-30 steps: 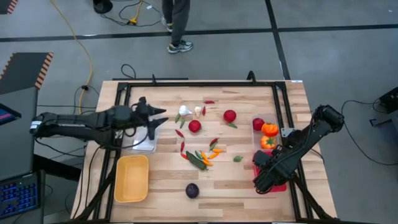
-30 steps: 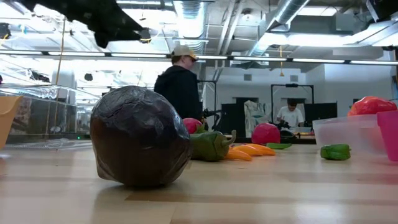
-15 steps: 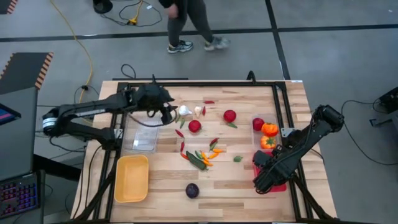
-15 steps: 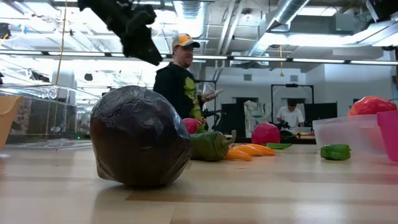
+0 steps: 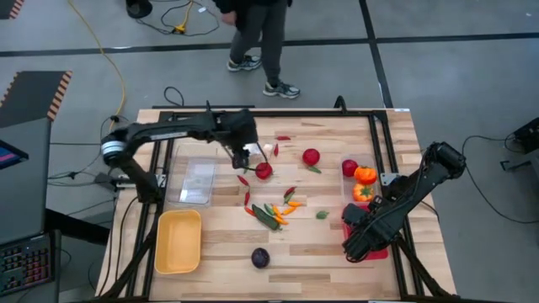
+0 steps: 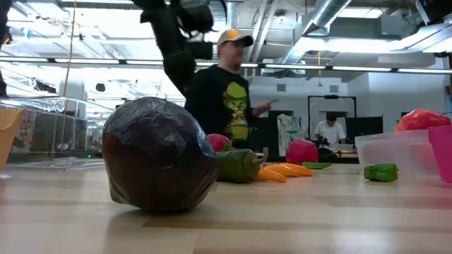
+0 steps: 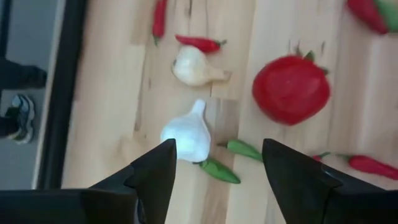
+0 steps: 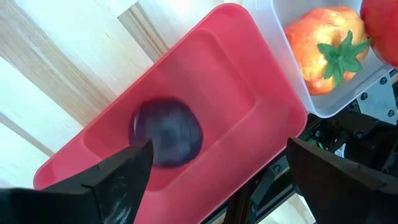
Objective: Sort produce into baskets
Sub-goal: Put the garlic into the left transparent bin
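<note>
Smooth bulbous white garlic [image 7: 186,134] under spread left claw [image 7: 214,165]

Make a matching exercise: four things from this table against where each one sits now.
Things:
1. orange pepper
2. purple round
3. white garlic
4. yellow bin

Places:
A. inside the red bin
B. on bare wood under the left claw
C. in the clear bin on the right
D. near the table's front left corner

Pairs: 1-C, 2-A, 3-B, 4-D
</note>
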